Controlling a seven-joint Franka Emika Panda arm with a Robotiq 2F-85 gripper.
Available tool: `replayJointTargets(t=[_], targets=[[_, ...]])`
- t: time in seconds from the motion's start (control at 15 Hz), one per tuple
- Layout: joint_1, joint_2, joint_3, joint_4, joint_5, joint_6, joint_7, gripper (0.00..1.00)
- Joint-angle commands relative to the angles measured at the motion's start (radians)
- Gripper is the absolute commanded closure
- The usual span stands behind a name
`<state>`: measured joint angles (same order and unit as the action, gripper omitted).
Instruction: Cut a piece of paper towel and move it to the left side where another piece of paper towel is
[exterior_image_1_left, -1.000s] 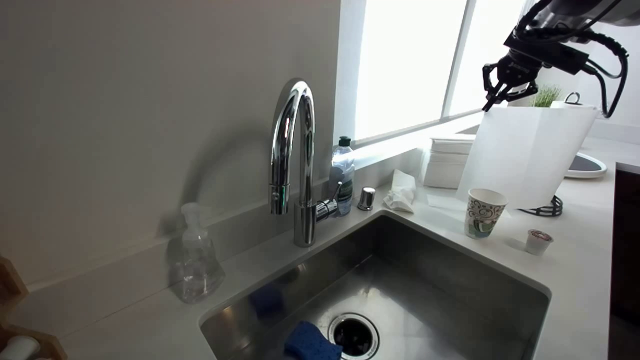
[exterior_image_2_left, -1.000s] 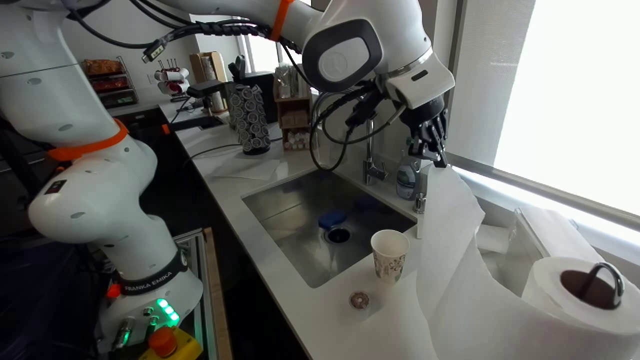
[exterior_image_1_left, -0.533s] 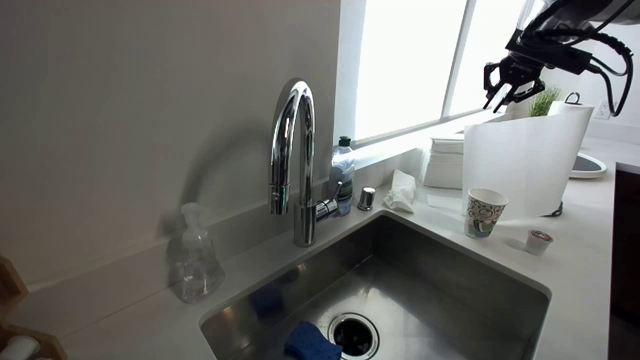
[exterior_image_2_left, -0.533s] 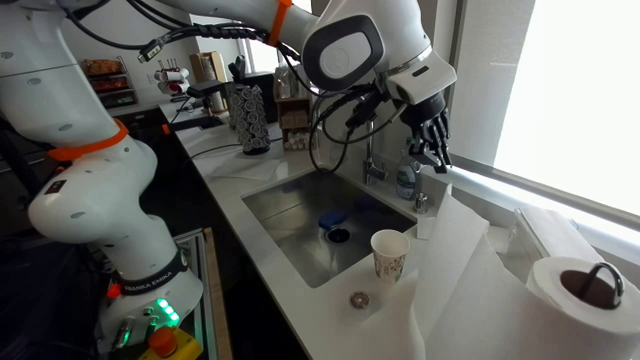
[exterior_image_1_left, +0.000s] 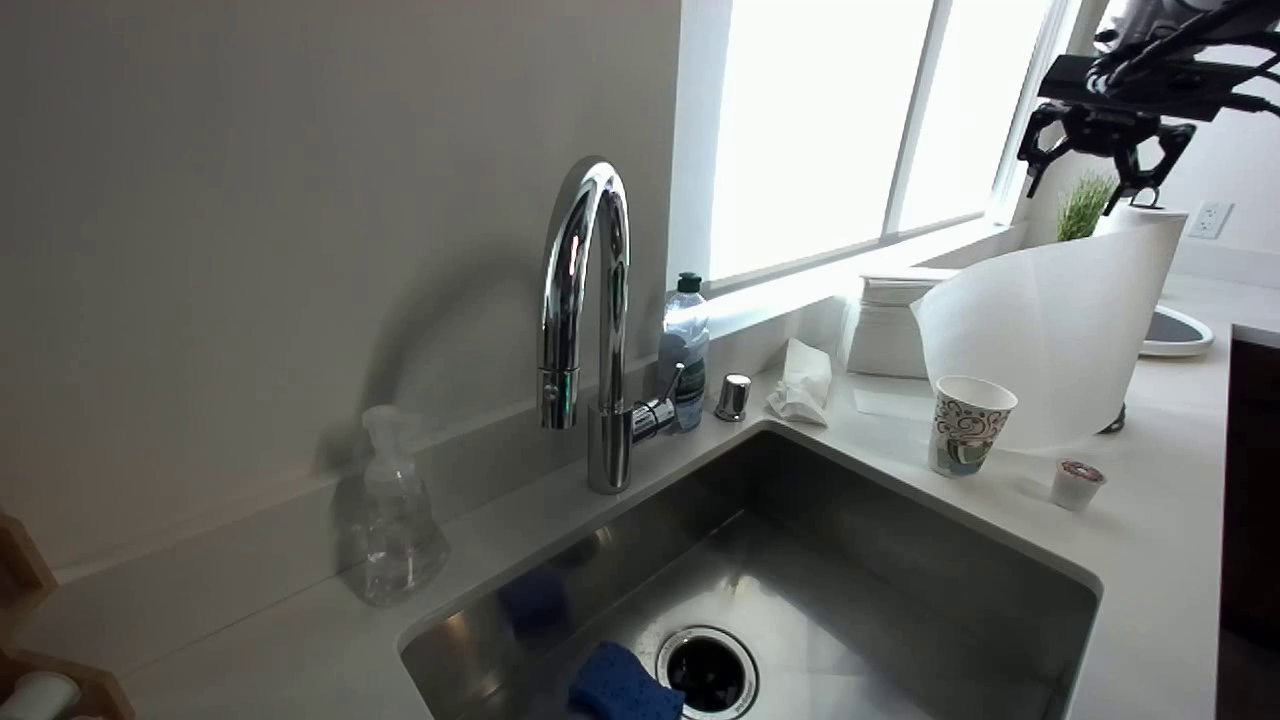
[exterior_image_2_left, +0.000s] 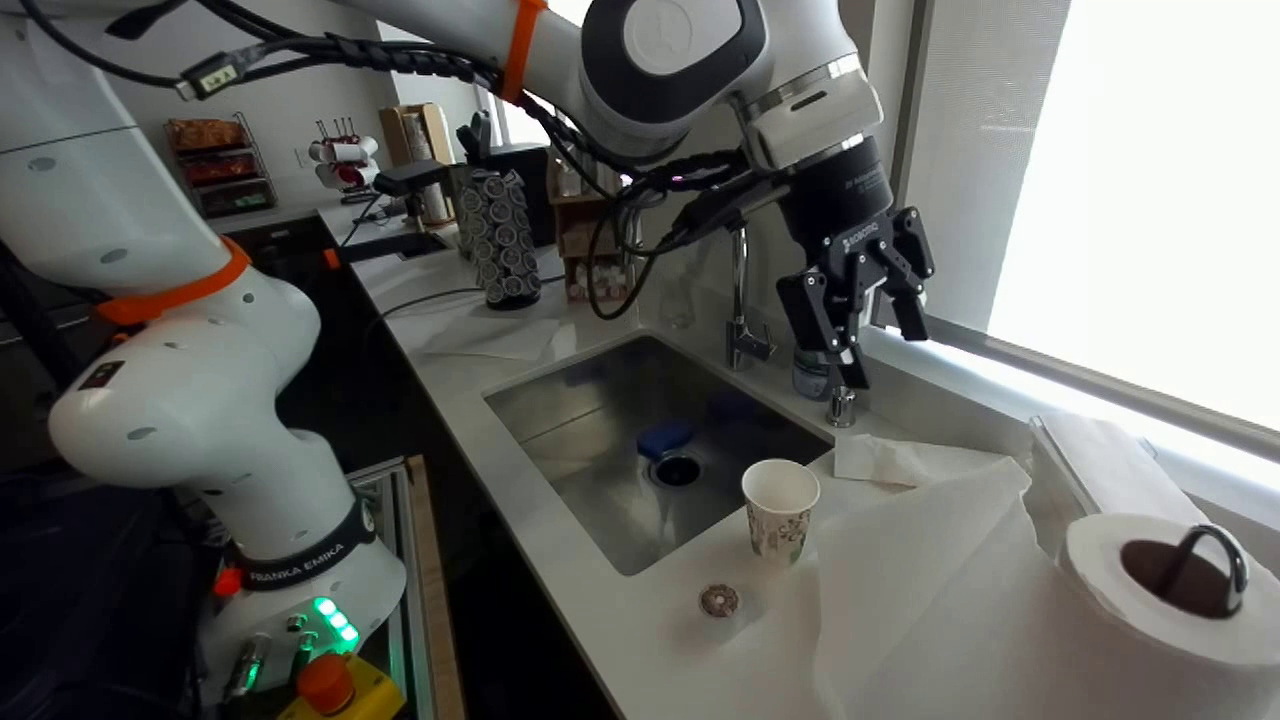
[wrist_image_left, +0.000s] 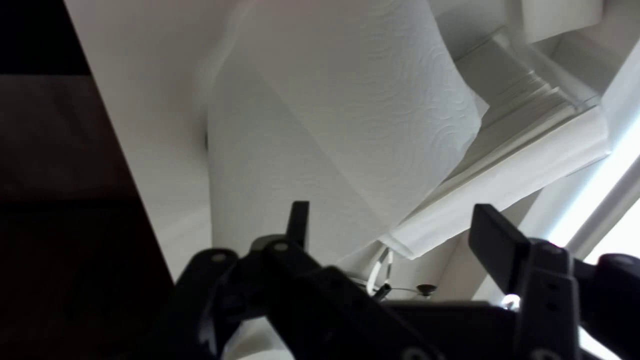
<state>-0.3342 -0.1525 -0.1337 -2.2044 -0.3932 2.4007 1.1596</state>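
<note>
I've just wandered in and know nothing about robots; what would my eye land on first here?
Likely the big white robot arm with orange bands, arching across the left and top of an exterior view and ending in an open black claw. Below the claw, a broad white sheet of paper towel curves out from its roll. In the steel sink, a bright blue sponge stands out by the drain.

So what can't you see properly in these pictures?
Top of the soap bottle: behind the gripper in an exterior view.
Lower part of the roll: behind the paper towel in an exterior view.
Lower end of the sponge: cut by the bottom edge in an exterior view.
Dark patch in the wrist view: too dim.
</note>
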Motion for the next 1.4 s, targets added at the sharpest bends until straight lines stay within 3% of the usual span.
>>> replayJointTargets(t=[0.0,0.2,0.27,0.67,1.33], targets=[[-0.017,0.026,-0.003,0.029,-0.091,-0.054,0.221,0.0],[-0.024,0.05,-0.008,0.029,-0.211,0.058,0.411,0.0],[-0.002,0.022,-0.025,0.016,-0.138,0.01,0.293,0.0],[-0.006,0.081,-0.031,0.061,-0.21,0.042,0.428,0.0],[0.024,0.363,-0.124,0.271,-0.014,0.095,0.458,0.0]])
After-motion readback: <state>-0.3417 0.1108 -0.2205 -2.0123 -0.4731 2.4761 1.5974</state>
